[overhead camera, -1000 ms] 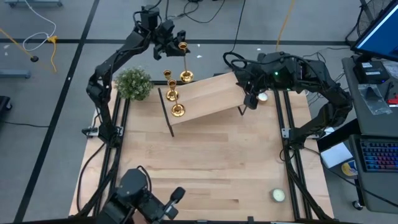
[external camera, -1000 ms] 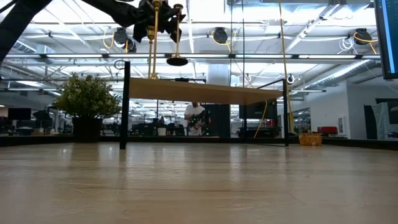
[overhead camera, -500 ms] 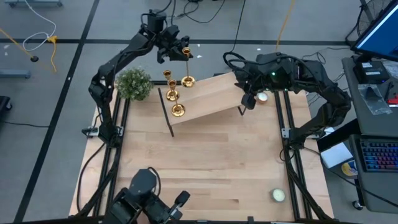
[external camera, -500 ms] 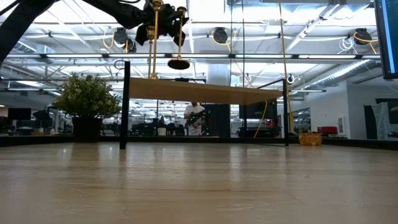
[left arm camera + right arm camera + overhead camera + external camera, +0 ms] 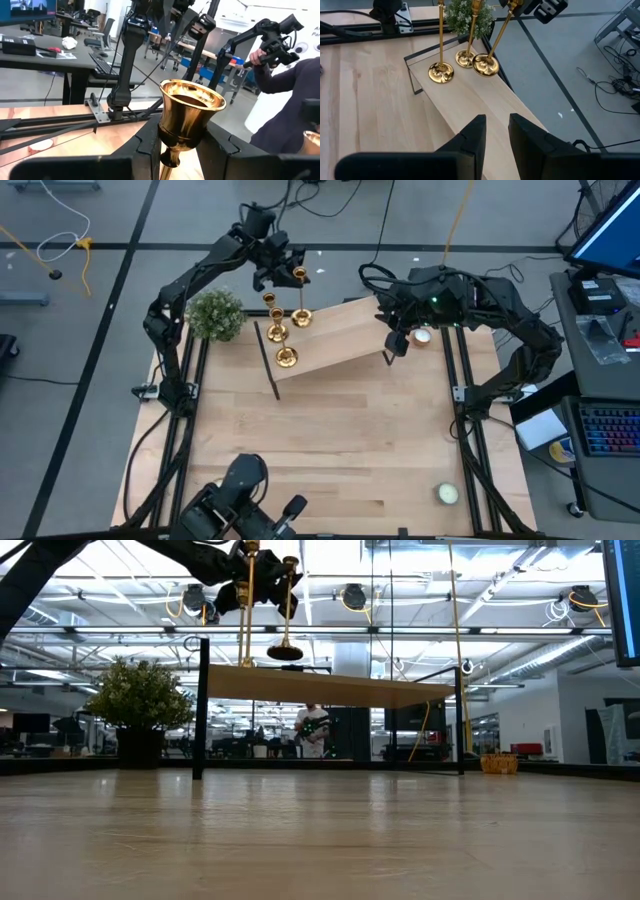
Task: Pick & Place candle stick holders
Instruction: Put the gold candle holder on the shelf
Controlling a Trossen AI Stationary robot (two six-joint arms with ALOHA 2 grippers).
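My left gripper (image 5: 288, 273) is shut on a gold candle stick holder (image 5: 299, 298) over the far edge of the raised wooden shelf (image 5: 335, 338). Its round base (image 5: 285, 653) hovers just above the shelf top. Two more gold holders stand upright on their bases (image 5: 441, 72) (image 5: 465, 58) at the shelf's left end. My right gripper (image 5: 497, 137) hangs above the shelf's right end with a narrow gap between its fingers and nothing in it. My left gripper pinches the stem just below the top cup (image 5: 172, 159) between its two fingers (image 5: 149, 145). The fingers lie level and come from the far left, across the stem. The holder hangs below them, slightly tilted, cup up, base clear of the shelf.
A small potted plant (image 5: 215, 313) stands left of the shelf. A white tealight (image 5: 423, 336) lies by the shelf's right end and a pale one (image 5: 447, 494) near the front right corner. A person (image 5: 285, 80) stands beyond the table.
My left gripper has come down toward the shelf with the holder still in its grip. The holder's base now hangs lower, close above the shelf top next to the two standing holders.
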